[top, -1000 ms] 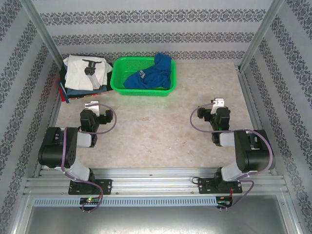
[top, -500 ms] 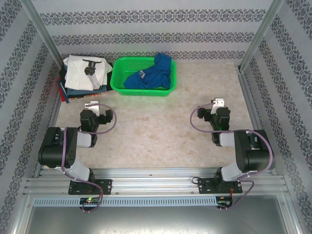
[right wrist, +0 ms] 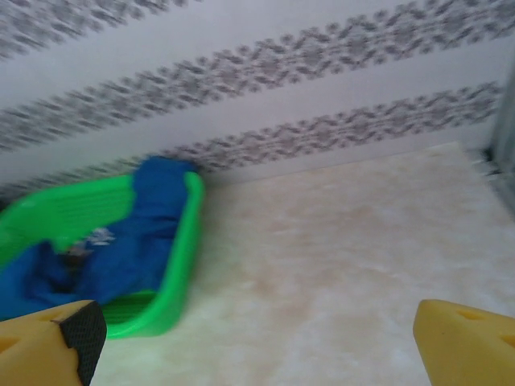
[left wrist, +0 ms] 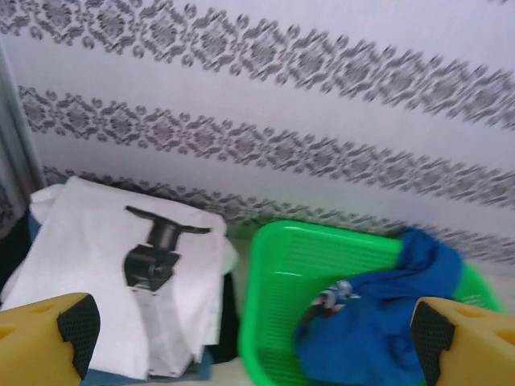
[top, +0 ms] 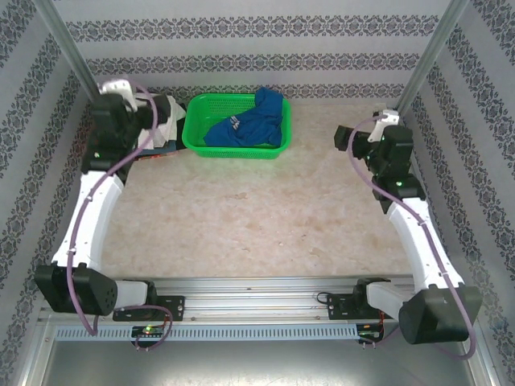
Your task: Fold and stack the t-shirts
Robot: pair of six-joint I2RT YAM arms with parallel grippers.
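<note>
Top external view: above the pale marble-patterned table point(top: 257, 217), the left gripper point(top: 119, 87) is hovering over the far-left corner, its yellow fingers point(left wrist: 48, 338) spread wide, holding nothing. The right gripper point(top: 386, 121) is hanging over the table's far-right side, likewise spread and empty. Farther back, a crumpled royal-blue cloth t-shirt point(top: 253, 125) is lying in the green plastic basket point(top: 233, 151). Just left of it, a folded white t-shirt with a dark print point(left wrist: 96, 273) is topping a stack of folded shirts point(top: 157, 151).

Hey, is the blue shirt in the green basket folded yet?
Not folded. The blue shirt lies bunched in the green basket, one part draped over its rim.
</note>
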